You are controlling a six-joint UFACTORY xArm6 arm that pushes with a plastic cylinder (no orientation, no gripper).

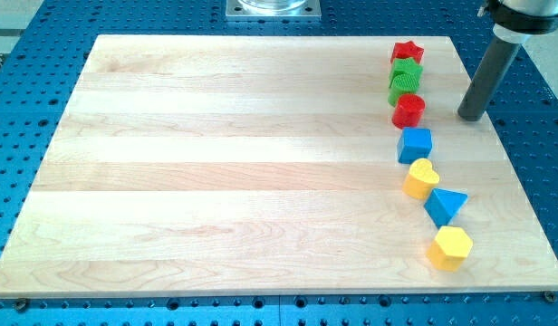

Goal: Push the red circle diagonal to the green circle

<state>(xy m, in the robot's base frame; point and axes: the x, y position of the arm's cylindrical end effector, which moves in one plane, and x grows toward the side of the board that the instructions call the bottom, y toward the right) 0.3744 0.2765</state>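
Note:
The red circle [408, 110] lies near the board's right side, touching the green circle [405, 88] just above it. A green star [407, 69] and a red star [407, 52] continue the column toward the view's top. My tip [472, 116] rests on the board to the right of the red circle, with a clear gap between them.
Below the red circle a line of blocks runs down: a blue cube [415, 145], a yellow heart [421, 178], a blue triangle [444, 206] and a yellow hexagon [451, 247]. The wooden board [243, 163] lies on a blue perforated table [25, 109]; its right edge is near my tip.

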